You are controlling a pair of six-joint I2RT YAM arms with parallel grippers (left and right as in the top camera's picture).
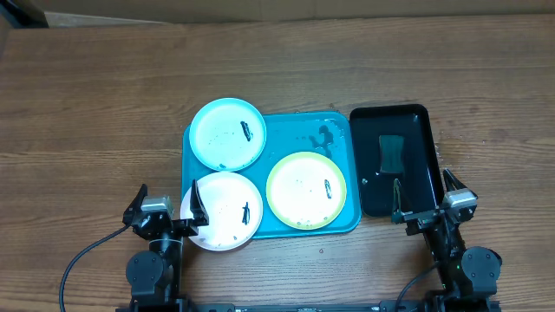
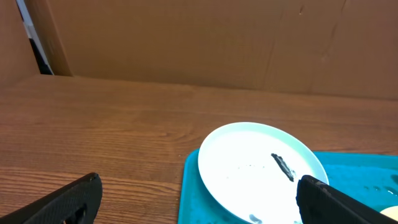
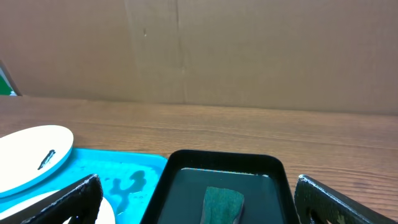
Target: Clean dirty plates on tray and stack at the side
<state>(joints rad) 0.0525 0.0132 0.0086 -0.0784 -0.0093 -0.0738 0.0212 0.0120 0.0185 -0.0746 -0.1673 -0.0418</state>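
- Okay, jaw state first: left jaws are spread wide and empty, raised by the near-left corner of the tray (image 1: 286,134). Right jaws are also spread and empty, at the near end of the black tray (image 1: 368,195).
- Plates: the blue plate (image 1: 227,133) is on the tray's far-left corner and the yellow-green plate (image 1: 306,190) is near-right. The white plate (image 1: 222,211) is near-left, hanging over the rim toward the counter (image 1: 87,104). All three have dark smudges.
- Risk: the white plate overhangs, and one left finger is well above its edge. A nudge or a press on that lip could tip it or slide it off.
- Risk: there is a puddle (image 1: 325,137) on the tray, so wet plastic may slip from a shallow rim pinch.
- Risk: the green sponge (image 1: 392,152) lies flat in the black tray, so a low grab may scrape or drag that tray.
- Risk: the plates sit close together, so both arms working over the tray could clash.
- Writing: no brand, label or text is readable in any view.
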